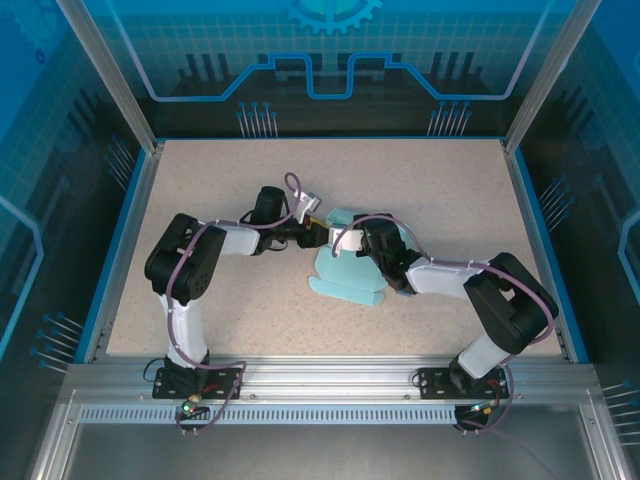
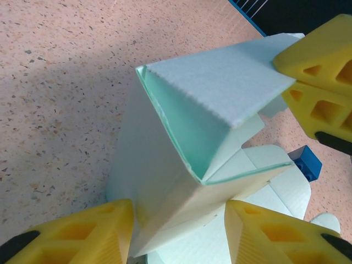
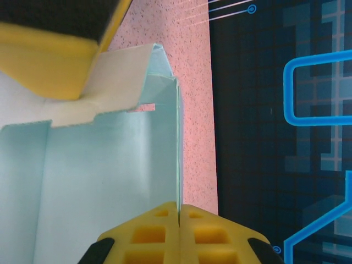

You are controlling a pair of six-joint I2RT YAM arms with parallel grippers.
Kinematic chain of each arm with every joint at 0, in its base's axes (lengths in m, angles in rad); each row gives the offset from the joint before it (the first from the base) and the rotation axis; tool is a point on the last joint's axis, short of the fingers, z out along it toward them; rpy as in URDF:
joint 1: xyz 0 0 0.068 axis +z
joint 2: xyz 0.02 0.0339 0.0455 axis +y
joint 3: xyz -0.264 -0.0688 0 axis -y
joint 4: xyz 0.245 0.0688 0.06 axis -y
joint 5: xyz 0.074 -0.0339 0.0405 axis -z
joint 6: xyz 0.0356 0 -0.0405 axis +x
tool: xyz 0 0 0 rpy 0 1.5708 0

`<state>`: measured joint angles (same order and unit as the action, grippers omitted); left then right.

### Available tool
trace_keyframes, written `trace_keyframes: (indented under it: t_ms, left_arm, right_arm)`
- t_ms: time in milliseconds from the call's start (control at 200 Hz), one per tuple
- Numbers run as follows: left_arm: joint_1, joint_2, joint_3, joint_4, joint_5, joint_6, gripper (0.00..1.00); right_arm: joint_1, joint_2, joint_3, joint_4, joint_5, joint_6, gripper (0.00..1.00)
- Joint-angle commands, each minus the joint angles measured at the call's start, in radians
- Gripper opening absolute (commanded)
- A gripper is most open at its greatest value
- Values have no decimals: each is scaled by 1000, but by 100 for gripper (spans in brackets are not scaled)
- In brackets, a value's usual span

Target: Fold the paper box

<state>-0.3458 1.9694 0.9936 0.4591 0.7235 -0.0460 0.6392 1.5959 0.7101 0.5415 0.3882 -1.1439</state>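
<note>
From above, both arms reach to the middle of the table [image 1: 220, 180] and meet over the paper box [image 1: 345, 275], which lies a little right of centre, part flat and part lifted. The left gripper [image 1: 316, 232] comes in at its far-left end and the right gripper [image 1: 354, 240] sits over its top edge, the two almost touching. Over to the left wrist: a wall and a flap of the box stand up into a corner, and that corner runs down between the fingers [image 2: 71, 236], which sit apart on either side. Whether they pinch it or only bracket it, one cannot tell. A small dark blue cube [image 2: 307, 162] sits just beside the card. Right wrist now: the jaws are closed flat on the thin upright wall [image 3: 177, 148], its edge vanishing into the seam between them, while the other arm's yellow finger [image 3: 49, 60] presses the flap at top left. The danger is two holds so close on thin card. If either arm pulls off the crease line, the wall could buckle or tear, or slip the pinch and spring flat.
</note>
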Motion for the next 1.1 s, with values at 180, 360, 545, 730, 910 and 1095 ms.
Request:
trace_keyframes:
  t_ms: [180,360,545,730,910,1095]
  left_arm:
    - [-37,-19,21,-31,-151,5,54]
    - [-53,-25,22,-36,-252,-19,51]
    - [-66,-41,9,15,-298,-68,52]
    - [-85,-46,24,-33,-381,-56,51]
    - [-113,-41,29,-71,-536,-50,39]
    - [-126,-35,37,-77,-670,-115,27]
  right_arm:
    - [21,-46,-3,-54,-51,74,0]
    - [20,-64,2,-84,-70,101,0]
    - [20,-60,15,-127,-86,129,0]
    - [19,-60,27,-149,-94,152,0]
    - [19,-70,34,-169,-105,178,0]
    - [19,-83,34,-190,-126,217,0]
